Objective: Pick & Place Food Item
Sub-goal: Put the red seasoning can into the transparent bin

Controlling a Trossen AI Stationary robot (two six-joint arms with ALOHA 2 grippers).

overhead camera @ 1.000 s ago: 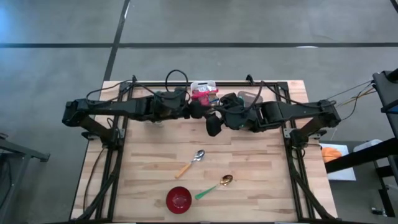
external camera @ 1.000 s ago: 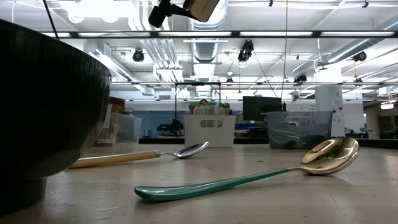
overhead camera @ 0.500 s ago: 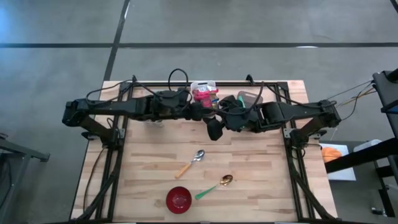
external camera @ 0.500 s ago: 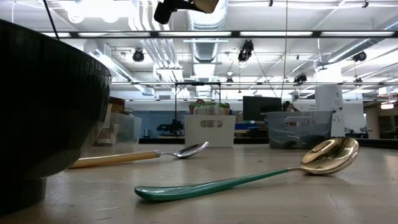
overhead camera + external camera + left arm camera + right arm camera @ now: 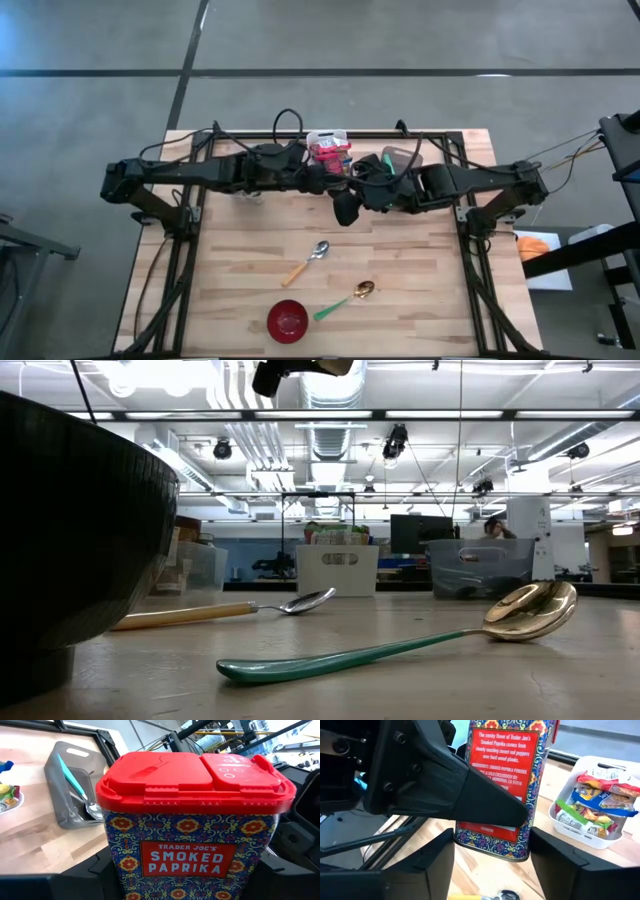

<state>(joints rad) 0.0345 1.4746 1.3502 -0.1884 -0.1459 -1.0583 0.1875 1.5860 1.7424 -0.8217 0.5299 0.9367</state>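
Your left gripper (image 5: pixel 187 885) jaws clamp the paprika tin (image 5: pixel 192 815); keep your right gripper (image 5: pixel 492 870) jaws open, straddling it squarely before closing.

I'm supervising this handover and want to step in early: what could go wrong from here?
1. The paprika tin hangs in mid-air in the left end effector. If it lets go before the right end effector has a firm hold, the tin probably drops onto the table.
2. A left finger lies across the tin very close to the right end effector, so the two could bump or pinch.
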